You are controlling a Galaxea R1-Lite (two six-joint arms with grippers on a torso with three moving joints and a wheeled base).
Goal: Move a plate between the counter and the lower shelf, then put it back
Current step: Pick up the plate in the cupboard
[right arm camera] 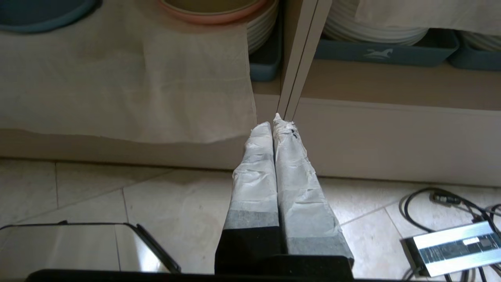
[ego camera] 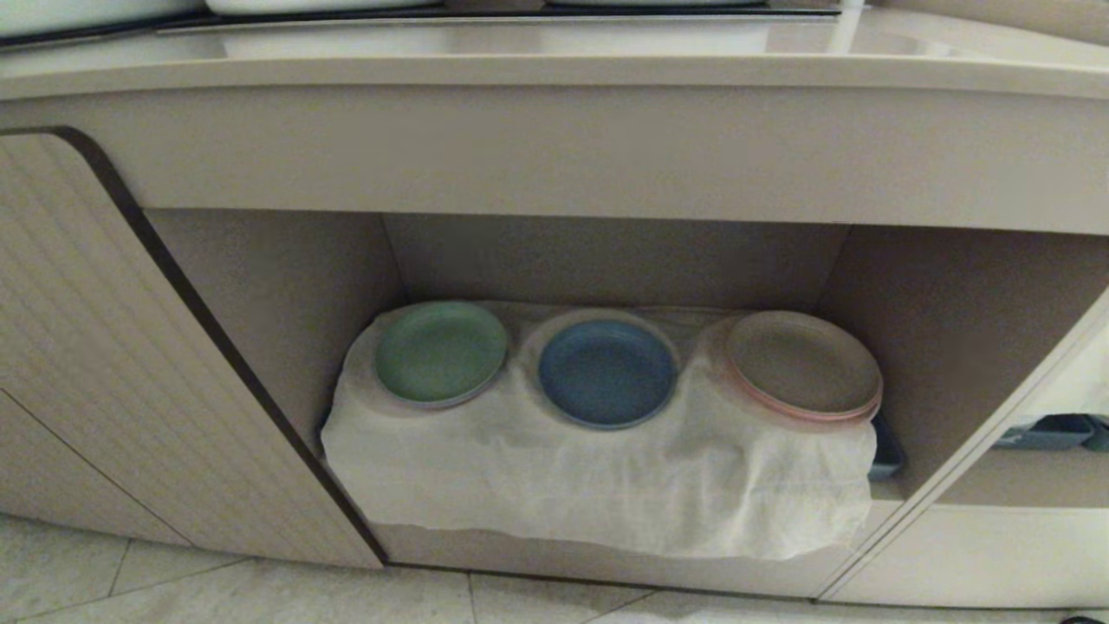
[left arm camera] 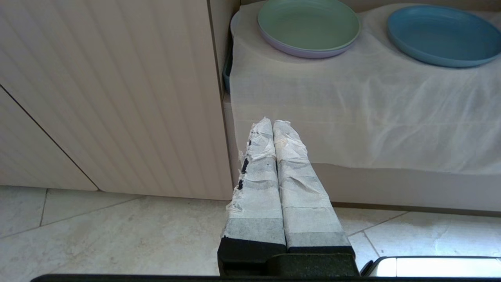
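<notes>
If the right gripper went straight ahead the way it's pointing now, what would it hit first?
Probably the thin beige vertical divider panel beside the lower shelf: the shut right gripper lines up with its front edge, though depth is hard to judge.

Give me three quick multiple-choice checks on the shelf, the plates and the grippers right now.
1. Where is the blue plate?
A. On the counter
B. On the lower shelf, between two other plates
C. In the right gripper

2. How many plate spots sit abreast on the white cloth?
A. Two
B. Three
C. Five

3. The right gripper is:
A. Shut, empty
B. Open
C. Shut on a plate

Answers: B, it lies between the green plate and the beige plate; B, three show; A, taped fingers meet, nothing between.
</notes>
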